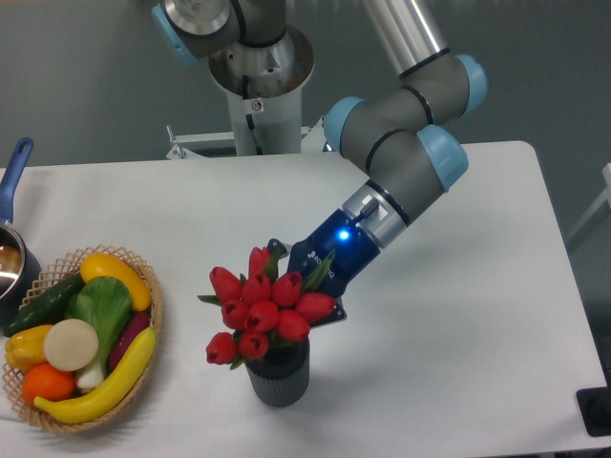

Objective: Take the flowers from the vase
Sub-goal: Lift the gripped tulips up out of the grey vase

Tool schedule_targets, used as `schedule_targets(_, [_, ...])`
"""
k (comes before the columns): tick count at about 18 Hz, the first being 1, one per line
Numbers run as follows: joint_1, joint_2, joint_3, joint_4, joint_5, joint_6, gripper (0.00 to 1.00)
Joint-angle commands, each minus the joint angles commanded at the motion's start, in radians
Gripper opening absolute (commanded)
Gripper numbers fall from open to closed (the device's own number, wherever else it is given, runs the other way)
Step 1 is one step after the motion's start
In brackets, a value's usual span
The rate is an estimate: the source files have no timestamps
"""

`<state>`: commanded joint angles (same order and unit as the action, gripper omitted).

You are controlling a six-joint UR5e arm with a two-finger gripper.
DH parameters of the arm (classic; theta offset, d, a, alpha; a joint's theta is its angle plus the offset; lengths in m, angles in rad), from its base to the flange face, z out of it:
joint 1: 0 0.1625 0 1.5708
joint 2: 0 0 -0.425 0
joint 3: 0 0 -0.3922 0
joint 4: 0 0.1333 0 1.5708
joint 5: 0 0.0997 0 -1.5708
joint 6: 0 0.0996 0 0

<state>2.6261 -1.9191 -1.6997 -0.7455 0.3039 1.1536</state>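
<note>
The flowers (260,303), a tight bunch of red tulip buds with green leaves, stand in the vase (279,379), a small dark grey ribbed cup near the front middle of the white table (449,315). My gripper (307,279) comes in from the upper right, tilted down, and sits right behind the bunch at bud height. Its blue-lit body shows, with dark parts at the bunch's upper and right sides. The fingertips are hidden behind the buds, so I cannot tell whether they are closed on the stems.
A wicker basket (145,345) of colourful vegetables sits at the front left. A blue-handled pot (13,250) is at the left edge. The robot's base (258,86) stands behind the table's far edge.
</note>
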Motion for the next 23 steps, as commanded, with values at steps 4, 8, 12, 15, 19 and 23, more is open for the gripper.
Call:
schedule_targets(4, [0.009,0.014,0.032,-0.002,-0.037,-0.002,0.01])
schedule_targets(8, [0.009,0.014,0.072,-0.002,-0.071,-0.041,0.01])
schedule_targets(12, [0.015,0.015,0.092,-0.002,-0.086,-0.072,0.01])
schedule_targets(15, [0.023,0.017,0.115,-0.002,-0.1,-0.08,0.01])
schedule_targets(19, [0.044,0.017,0.146,-0.003,-0.152,-0.116,0.01])
schedule_targets(23, [0.061,0.017,0.163,-0.003,-0.172,-0.141,0.01])
